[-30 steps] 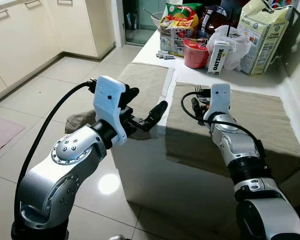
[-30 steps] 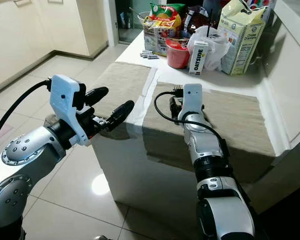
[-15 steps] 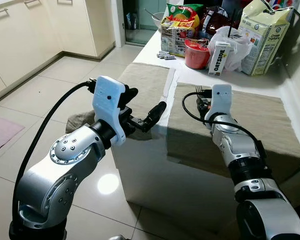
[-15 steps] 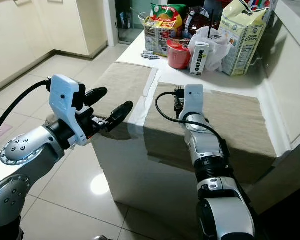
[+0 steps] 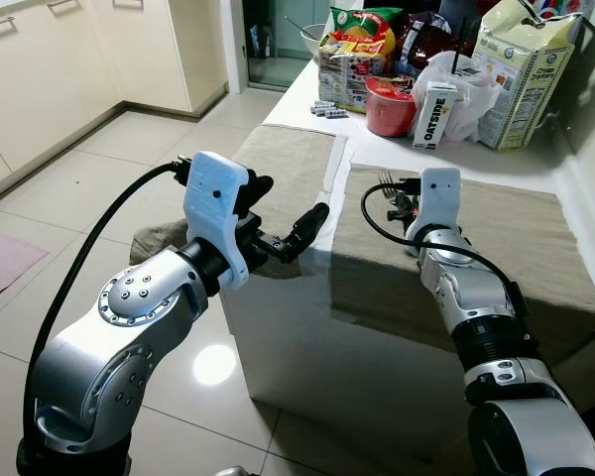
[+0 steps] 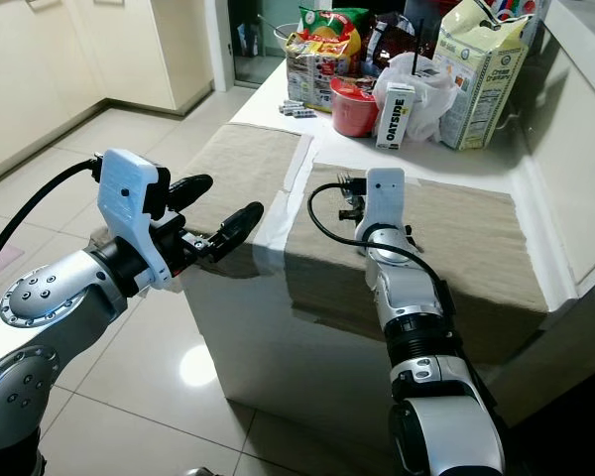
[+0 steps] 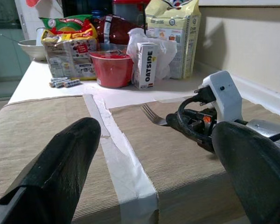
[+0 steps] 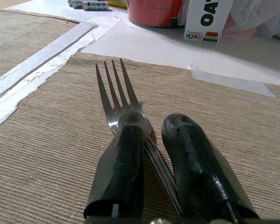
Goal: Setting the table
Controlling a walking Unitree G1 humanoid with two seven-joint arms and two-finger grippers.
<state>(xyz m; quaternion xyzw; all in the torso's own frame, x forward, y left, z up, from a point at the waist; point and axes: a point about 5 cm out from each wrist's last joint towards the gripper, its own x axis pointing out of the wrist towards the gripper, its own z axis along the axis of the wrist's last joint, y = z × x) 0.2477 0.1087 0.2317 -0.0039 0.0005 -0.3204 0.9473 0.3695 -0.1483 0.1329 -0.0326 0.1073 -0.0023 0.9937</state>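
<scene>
Head view: right claw (image 5: 397,190) sits low over the right mat (image 5: 516,233) on the tabletop (image 5: 302,94), letting go of a fork (image 5: 386,180). Left claw (image 5: 290,213) hangs wide open off the near left edge.

Right wrist: fork (image 8: 123,105) lying loose under both fingers (image 8: 119,163), tines pointing far.

right claw (image 8: 151,154) stayed in place over the right placemat (image 5: 535,233), its jaws letting go of the fork
</scene>
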